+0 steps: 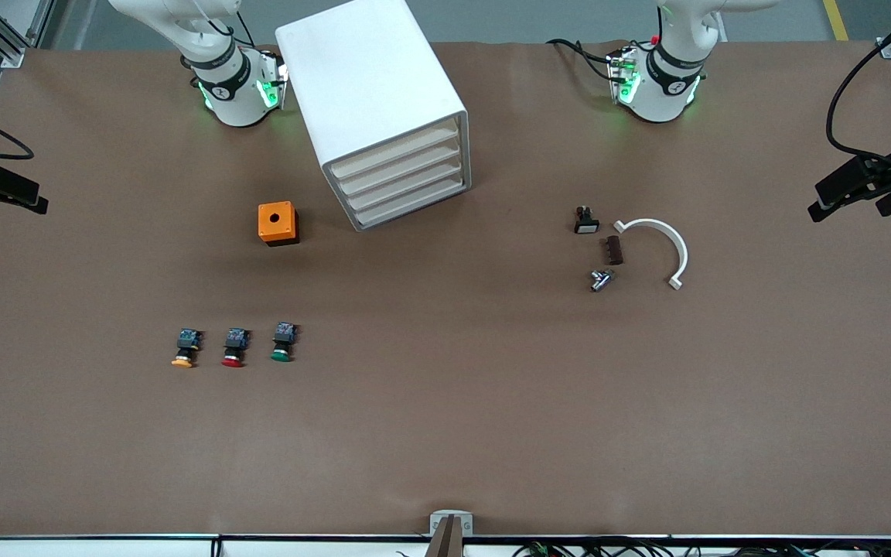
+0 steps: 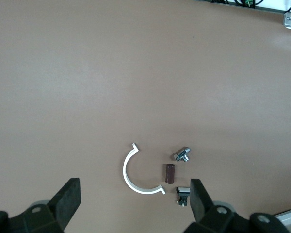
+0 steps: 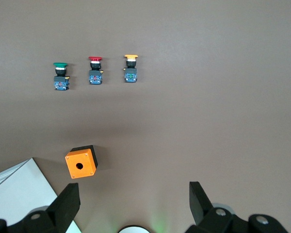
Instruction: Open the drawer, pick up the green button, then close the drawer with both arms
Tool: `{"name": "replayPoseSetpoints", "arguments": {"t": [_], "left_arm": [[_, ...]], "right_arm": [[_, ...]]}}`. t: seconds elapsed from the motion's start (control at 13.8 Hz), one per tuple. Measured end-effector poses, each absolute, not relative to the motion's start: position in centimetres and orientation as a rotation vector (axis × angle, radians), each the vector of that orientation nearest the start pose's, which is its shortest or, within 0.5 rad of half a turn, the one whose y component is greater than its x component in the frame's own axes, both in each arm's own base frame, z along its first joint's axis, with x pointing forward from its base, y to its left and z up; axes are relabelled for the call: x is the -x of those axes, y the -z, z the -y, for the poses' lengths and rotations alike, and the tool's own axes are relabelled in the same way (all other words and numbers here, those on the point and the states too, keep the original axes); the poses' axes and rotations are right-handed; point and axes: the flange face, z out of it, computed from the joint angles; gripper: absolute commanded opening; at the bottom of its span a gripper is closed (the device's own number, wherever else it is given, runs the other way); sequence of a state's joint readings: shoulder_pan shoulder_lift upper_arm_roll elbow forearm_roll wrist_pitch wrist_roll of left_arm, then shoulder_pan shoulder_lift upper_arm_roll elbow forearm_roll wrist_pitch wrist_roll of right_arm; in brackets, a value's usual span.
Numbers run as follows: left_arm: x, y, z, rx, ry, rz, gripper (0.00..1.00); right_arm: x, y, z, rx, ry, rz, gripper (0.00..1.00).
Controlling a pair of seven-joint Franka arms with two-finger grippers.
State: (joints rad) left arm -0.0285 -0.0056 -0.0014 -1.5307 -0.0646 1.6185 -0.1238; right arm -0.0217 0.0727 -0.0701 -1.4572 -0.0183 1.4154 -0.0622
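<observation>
Buttons first, as we read the front view from the right arm's end of the table: three small push buttons in a row on the brown table (image 1: 445,433), caps toward the front camera. We list the orange-capped button (image 1: 185,348), beside it the red-capped button (image 1: 234,347), then the green-capped button (image 1: 283,343), the one of the row nearest the table's middle; it lies in the open on the tabletop, apart from both arms, nearer the front camera than the orange box.

Orange box (image 1: 278,223), a square switch housing with a round hole in its top face, standing between the button row and the right arm's base.

Right gripper (image 3: 134,201), seen in its wrist view and the front view: jaws spread wide, empty, hanging over the table near the orange box; this arm waits.

White drawer cabinet (image 1: 380,108), four drawers, all shut, set at an angle beside the orange box.

Small parts toward the left arm's end: a black switch (image 1: 585,220), a dark brown block (image 1: 614,250), a silver metal fitting (image 1: 600,279), and a white curved bracket (image 1: 662,246) just beside them.

Left gripper (image 2: 135,200), in its wrist view and the front view: jaws wide apart, holding nothing, over the table near the curved bracket; we note this arm waiting too
</observation>
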Motion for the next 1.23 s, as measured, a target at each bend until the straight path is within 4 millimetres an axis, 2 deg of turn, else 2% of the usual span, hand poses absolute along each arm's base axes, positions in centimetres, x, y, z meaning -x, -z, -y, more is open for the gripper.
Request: {"name": "replayPoseSetpoints", "arguments": {"t": [0.51,0.8,1.23], "left_arm": [[-55.8,-65.1,2.3,3.207,0.141,0.144,0.99],[-55.8,-65.1,2.4,3.207,0.141,0.143,0.99],[-55.8,-65.1,2.4,3.207,0.141,0.143,1.0]], "right_arm": [[-55.6,-64.3,3.8,3.158,-0.068,-0.003,1.0],[-54.8,-66.3,3.8,3.161,0.019,-0.002,1.0],[-53.7,-65.9,4.5,3.153,-0.044,-0.025,1.0]]}}
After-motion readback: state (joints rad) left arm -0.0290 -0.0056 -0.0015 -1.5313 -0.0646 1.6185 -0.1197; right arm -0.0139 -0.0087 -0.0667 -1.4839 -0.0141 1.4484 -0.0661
